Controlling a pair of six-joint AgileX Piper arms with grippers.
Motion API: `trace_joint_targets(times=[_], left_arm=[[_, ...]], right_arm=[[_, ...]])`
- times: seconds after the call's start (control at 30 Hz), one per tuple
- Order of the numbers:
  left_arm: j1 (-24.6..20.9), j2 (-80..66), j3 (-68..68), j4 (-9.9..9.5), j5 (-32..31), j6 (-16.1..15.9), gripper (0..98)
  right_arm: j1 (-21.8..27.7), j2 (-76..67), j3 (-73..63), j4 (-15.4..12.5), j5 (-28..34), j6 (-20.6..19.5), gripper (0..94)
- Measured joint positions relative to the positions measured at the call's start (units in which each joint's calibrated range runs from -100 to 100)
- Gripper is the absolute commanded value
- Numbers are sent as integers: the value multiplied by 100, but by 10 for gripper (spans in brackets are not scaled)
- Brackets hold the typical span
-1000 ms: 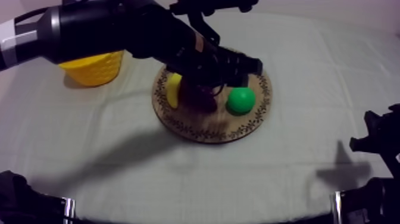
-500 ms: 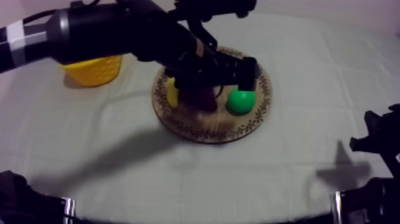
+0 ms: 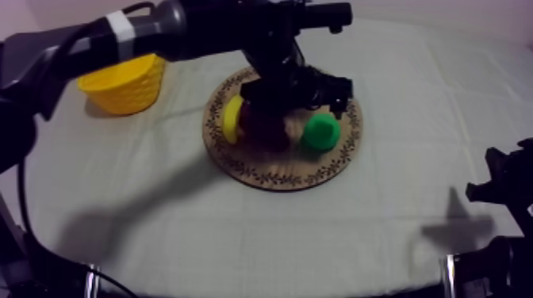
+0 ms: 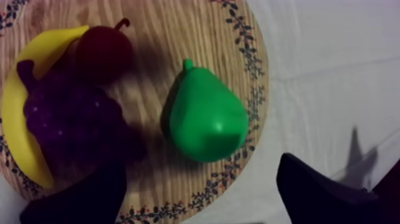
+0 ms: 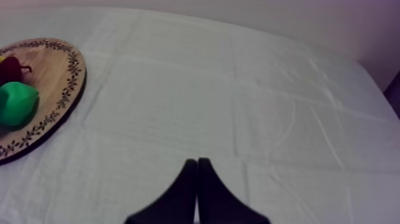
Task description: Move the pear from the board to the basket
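The green pear (image 3: 321,131) lies on the right part of the round wooden board (image 3: 278,173). My left arm reaches in from the upper left, and my left gripper (image 3: 327,97) hangs just above and behind the pear. In the left wrist view the pear (image 4: 208,119) lies stem up on the board (image 4: 155,36). My left gripper (image 4: 199,176) is open there, its two dark fingers (image 4: 321,193) spread wide on either side below the pear, touching nothing. The yellow basket (image 3: 123,83) stands at the far left. My right gripper (image 5: 196,187) is shut on nothing.
A banana (image 3: 231,120), purple grapes (image 4: 71,116) and a small red fruit (image 4: 104,52) share the board's left half, close to the pear. My right arm (image 3: 508,190) rests low at the right edge. Open cloth stretches between the board (image 5: 53,77) and the right arm.
My left arm has swung round and come down over the board, and its gripper now sits behind the pear rather than across it. The fruit and my right arm have not moved.
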Motion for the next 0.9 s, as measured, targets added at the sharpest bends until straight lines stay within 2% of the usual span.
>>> trace_joint_targets(times=[0.3, 0.57, 0.7, 0.9], left_arm=[[-21, 1254, -1746, 174, 1496, 47, 838], [70, 2096, -3026, 213, 2663, 117, 626], [105, 2322, -3406, 161, 3014, 137, 579], [128, 2230, -3480, -37, 3105, 163, 592]], right_arm=[[0, 0, 0, 0, 0, 0, 3], [-3, 0, 0, 0, 0, 0, 3], [-4, 0, 0, 0, 0, 0, 3], [-7, 0, 0, 0, 0, 0, 3]])
